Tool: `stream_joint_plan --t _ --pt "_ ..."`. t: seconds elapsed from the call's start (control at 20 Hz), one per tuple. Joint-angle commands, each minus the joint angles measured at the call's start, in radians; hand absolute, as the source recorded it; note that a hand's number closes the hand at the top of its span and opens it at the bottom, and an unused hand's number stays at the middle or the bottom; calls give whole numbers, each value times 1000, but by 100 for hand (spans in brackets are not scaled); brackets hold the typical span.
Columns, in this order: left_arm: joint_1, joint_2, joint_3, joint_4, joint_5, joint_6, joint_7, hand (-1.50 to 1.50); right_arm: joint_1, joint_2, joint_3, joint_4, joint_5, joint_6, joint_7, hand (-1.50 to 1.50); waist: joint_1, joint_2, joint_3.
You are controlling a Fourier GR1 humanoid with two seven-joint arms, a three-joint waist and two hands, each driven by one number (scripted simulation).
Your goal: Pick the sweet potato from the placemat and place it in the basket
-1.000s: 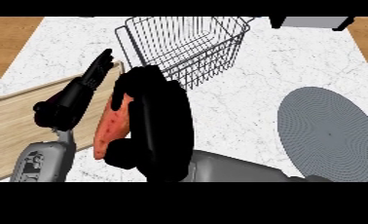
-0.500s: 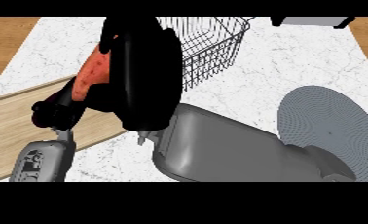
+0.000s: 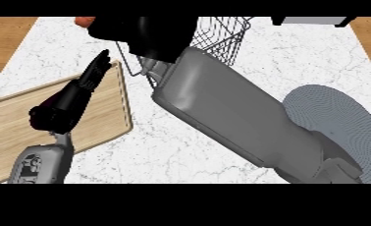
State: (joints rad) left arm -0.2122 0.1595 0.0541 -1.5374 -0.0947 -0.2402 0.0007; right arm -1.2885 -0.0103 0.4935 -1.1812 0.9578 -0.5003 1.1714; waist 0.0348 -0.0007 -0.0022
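Note:
My right hand (image 3: 141,36) reaches up and left across the counter, its grey forearm crossing the middle of the view. Its black fingers curl round the orange-red sweet potato (image 3: 84,21), of which only a small end shows at the upper left. The hand hangs over the left part of the black wire basket (image 3: 221,36) and hides much of it. The round grey placemat (image 3: 326,109) lies at the right, partly behind the forearm. My left hand (image 3: 72,97) rests open at the left over the wooden board, fingers straight.
A wooden cutting board (image 3: 105,112) lies at the left on the white marble counter (image 3: 304,58). A dark object (image 3: 311,20) sits at the top right edge.
My right hand has carried the sweet potato up and away, from beside the board to over the basket's left side. The forearm now fills the middle. The left hand has not moved.

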Motion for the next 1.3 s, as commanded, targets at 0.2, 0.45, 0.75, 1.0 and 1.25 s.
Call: stream_joint_plan --t 0.2,0.45,0.75,1.0,1.25 --pt "38 4 1 -60 11 -6 36 0 -37 10 -157 169 15 -69 106 150 -5 2 2" --pt "18 -26 -14 -98 2 24 69 0 67 10 -149 162 -31 -85 -5 150 -23 0 2" --pt "51 9 23 -86 16 -2 27 0 133 9 -245 272 -12 -197 -213 150 -22 3 2" --pt "-32 -3 17 -13 6 6 59 0 166 10 -254 277 45 -219 -248 150 -31 2 2" --pt "68 0 15 -70 0 2 -1 0 204 -8 -347 315 29 -420 -322 150 -17 5 2"
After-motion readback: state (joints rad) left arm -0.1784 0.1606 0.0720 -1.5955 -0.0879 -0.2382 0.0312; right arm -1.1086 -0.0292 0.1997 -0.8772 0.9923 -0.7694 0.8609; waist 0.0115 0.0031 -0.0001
